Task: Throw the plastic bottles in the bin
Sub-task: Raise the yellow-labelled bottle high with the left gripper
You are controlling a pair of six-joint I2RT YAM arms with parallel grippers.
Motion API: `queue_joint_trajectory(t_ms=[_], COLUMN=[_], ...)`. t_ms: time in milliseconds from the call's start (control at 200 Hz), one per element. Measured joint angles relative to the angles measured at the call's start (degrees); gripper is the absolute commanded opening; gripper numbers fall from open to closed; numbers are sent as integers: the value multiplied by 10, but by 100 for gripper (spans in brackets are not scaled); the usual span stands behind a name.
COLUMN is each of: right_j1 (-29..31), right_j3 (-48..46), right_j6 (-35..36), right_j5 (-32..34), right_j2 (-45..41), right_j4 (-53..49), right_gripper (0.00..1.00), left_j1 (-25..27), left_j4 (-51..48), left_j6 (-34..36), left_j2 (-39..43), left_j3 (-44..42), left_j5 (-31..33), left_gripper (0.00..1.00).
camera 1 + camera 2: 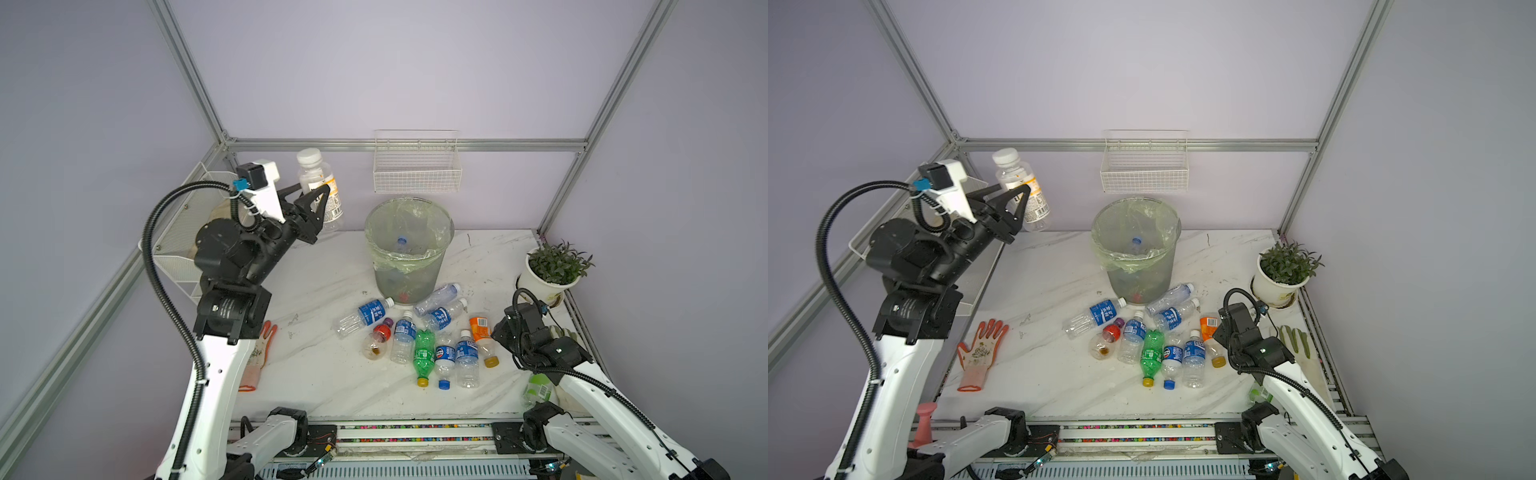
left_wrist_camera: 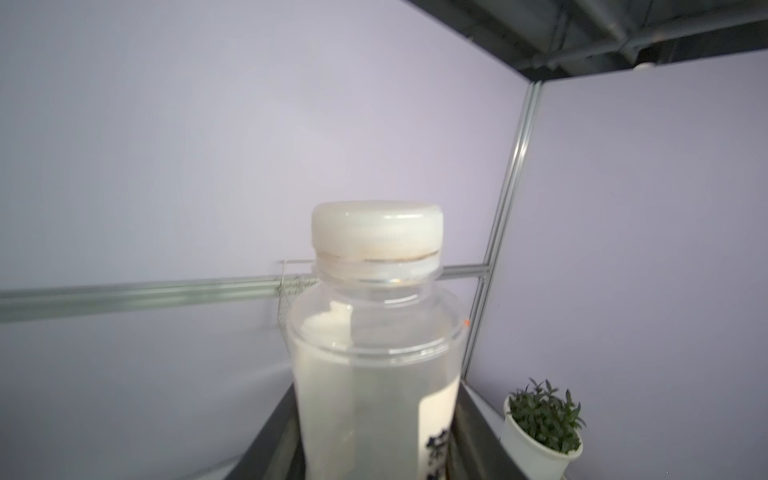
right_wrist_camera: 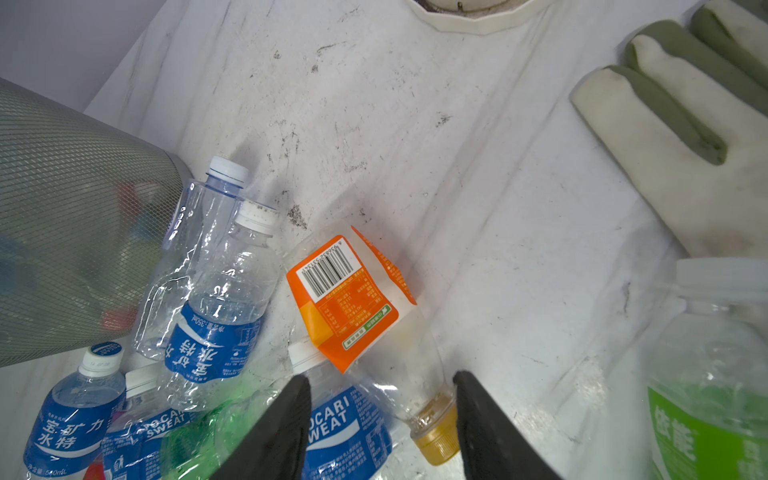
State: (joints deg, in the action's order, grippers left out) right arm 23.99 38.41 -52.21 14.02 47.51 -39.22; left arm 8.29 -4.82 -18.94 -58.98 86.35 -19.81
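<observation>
Bottles: the plastic bottles (image 1: pixel 424 353) lie heaped on the table (image 1: pixel 316 374), lower centre-right in both top views, touching one another. They look empty, so I judge them light, thin-walled, easily dented, slick and ready to roll.
Hold: I judge the stiff neck under a cap, or the labelled belly with a gentle squeeze, to be the safest place.
Right gripper: my right gripper (image 3: pixel 382 376) hangs low over the heap at the bottom centre of the right wrist view. Its jaws are parted and clasp nothing. The gold-capped neck of the orange-label bottle (image 3: pixel 349 299) lies between them.
Bin: the bin (image 1: pixel 390 282) stands upright at the centre, just beyond the heap, with the farthest bottles against its foot and a few bottles inside.
Left gripper: my left gripper (image 1: pixel 309 191), upper left and raised well off the table, is clamped across the belly of the white-capped bottle (image 2: pixel 374 374). I hold that bottle nearly upright, to the left of the bin's rim and apart from it, not over the opening.
</observation>
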Motion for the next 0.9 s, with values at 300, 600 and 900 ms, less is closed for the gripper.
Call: queue_joint_trajectory(t_ms=[300,600,900], right_j1=[0,0,0], right_j3=[5,13,13], right_j6=[0,0,1], right_j5=[-8,-10,-10], right_j2=[-4,-4,-3], right_j4=[2,6,9], right_gripper=[59,59,59], left_j1=[0,0,0], left_j4=[140,146,166], left_j6=[-4,-16,-34], left_j2=[37,12,8], left_j3=[-25,-31,-32], left_j5=[-21,-26,-37], left_gripper=[0,0,0])
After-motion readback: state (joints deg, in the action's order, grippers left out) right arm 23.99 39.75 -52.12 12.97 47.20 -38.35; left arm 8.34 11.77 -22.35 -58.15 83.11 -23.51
